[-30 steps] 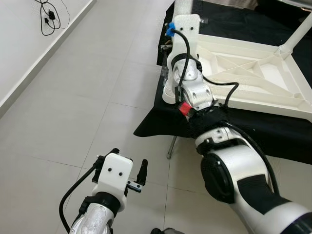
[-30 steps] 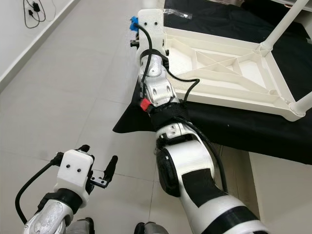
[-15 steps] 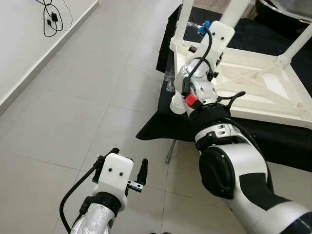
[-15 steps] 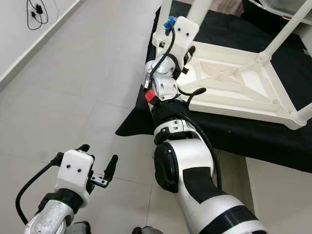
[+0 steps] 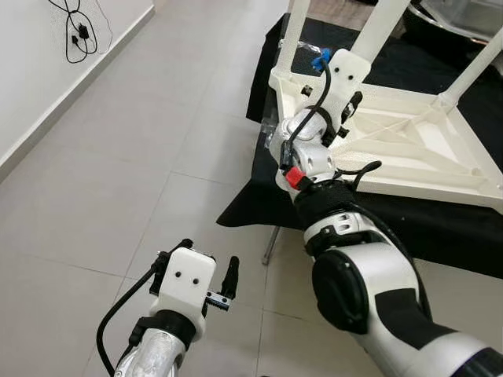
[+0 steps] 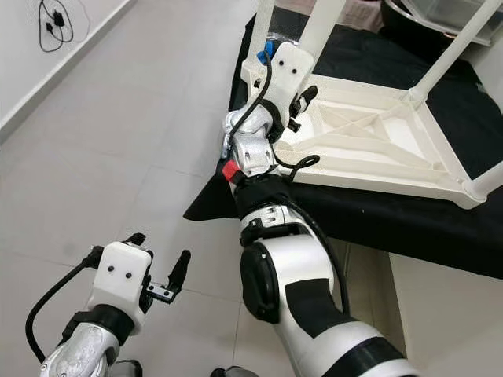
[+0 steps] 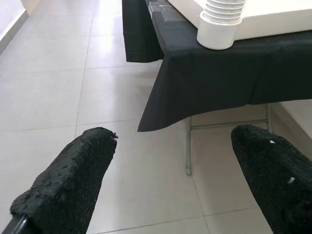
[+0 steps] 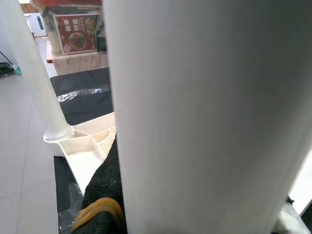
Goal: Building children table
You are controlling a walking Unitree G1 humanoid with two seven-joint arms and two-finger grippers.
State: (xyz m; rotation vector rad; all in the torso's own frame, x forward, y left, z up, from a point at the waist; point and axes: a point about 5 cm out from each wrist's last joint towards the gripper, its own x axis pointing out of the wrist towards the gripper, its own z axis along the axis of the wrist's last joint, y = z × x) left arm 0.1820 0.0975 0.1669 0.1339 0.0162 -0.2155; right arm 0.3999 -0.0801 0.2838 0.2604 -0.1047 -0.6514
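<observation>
White plastic, upside down: the children's table top (image 5: pixel 409 145) lay inverted on the black-draped worktop (image 6: pixel 369 212), ribbed underside up, directly under and beyond the right tool (image 5: pixel 346 98). That tool was up at the near-left corner with a white leg (image 8: pixel 195 117) pressed right against its camera; one black finger (image 8: pixel 105 190) sat against the tube, so my read was that it was grasping the leg, though the far finger was hidden. The step looked like seating this leg in a socket. To do it well, I'd have kept the tube plumb over the hole, pushed straight down along its axis, and not levered sideways, since the light top could skid on the cloth. A short ringed socket stub (image 7: pixel 220 24) at the corner nearest the left tool looked unfilled.

Count, big to small: one worktop, one table top, four legs visible standing up from the top (one in the right tool, one just beside it (image 5: pixel 295 31), two far off on its other side (image 6: pixel 440 51)), one stub.

Well above the floor tiles (image 5: pixel 118 181), the left tool (image 5: pixel 206 281) hung released, fingers (image 7: pixel 73 187) wide apart, idle.
</observation>
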